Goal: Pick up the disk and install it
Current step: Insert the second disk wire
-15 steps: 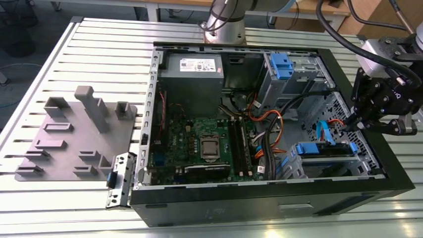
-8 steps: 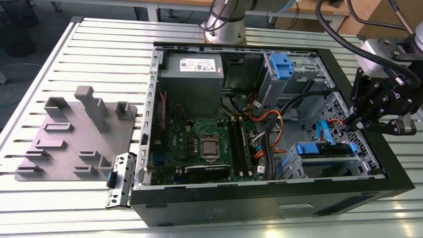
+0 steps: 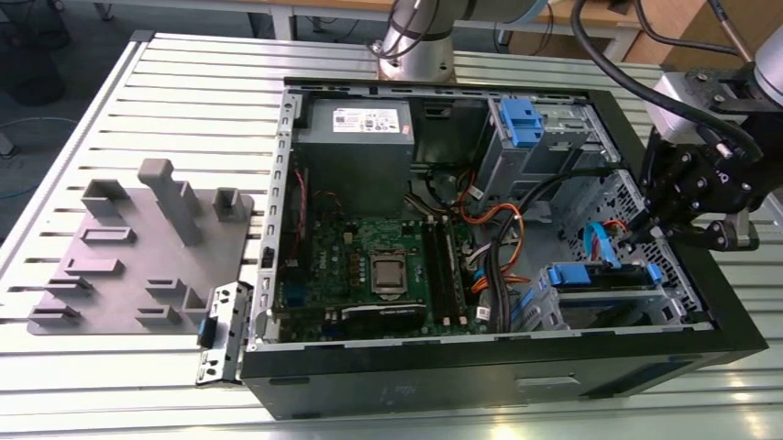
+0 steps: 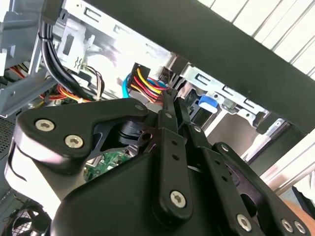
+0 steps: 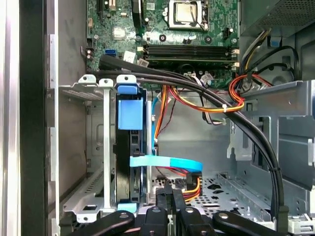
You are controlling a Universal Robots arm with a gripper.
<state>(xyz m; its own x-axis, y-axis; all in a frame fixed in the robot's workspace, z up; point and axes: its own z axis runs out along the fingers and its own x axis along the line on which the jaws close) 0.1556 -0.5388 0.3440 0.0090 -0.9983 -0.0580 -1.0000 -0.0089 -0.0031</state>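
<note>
The disk (image 3: 596, 275) sits in the metal drive cage (image 3: 667, 298) at the front corner of the open computer case, on the exterior view's right, with its blue side rails showing. In the first wrist view the disk (image 5: 130, 145) stands on edge between the cage walls, a blue tab at its end. My gripper (image 3: 646, 231) hangs just above and behind that cage, over the case's right wall. Its two black fingers (image 5: 162, 199) lie pressed together with nothing between them, a short way from the disk. In the second wrist view the gripper (image 4: 172, 101) points into the case.
A flat blue cable (image 5: 165, 162) and red-yellow wires (image 5: 192, 184) run beside the cage, under the fingers. Thick black cable bundles (image 5: 206, 93) cross the case. A grey power-supply box (image 3: 355, 119), motherboard (image 3: 367, 266) and a blue bracket (image 3: 520, 124) fill the rest. A grey fixture plate (image 3: 135, 247) lies left.
</note>
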